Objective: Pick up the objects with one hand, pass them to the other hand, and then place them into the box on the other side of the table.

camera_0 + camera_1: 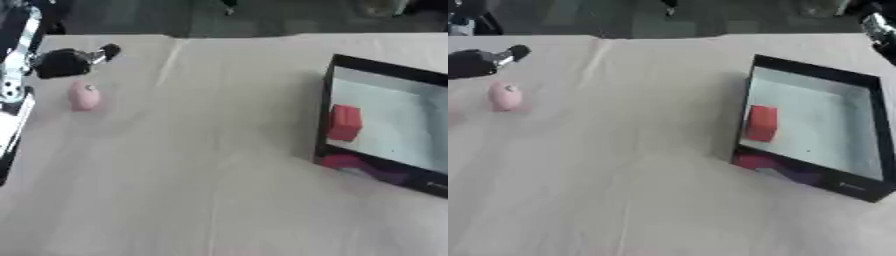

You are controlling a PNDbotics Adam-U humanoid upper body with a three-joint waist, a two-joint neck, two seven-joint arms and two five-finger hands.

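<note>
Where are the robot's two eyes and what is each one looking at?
Left eye view: in the head, looking down at the table; the left arm and left hand show at the left edge, above a pink object.
Right eye view: in the head beside it, looking down; the whole box shows, and part of the right arm at the top right.
Both share the pink object, box and red block.

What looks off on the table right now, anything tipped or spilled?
Nothing spilled. The box sits askew to the table edge, with a red block inside against its left wall. The pink object lies by the left hand.
</note>
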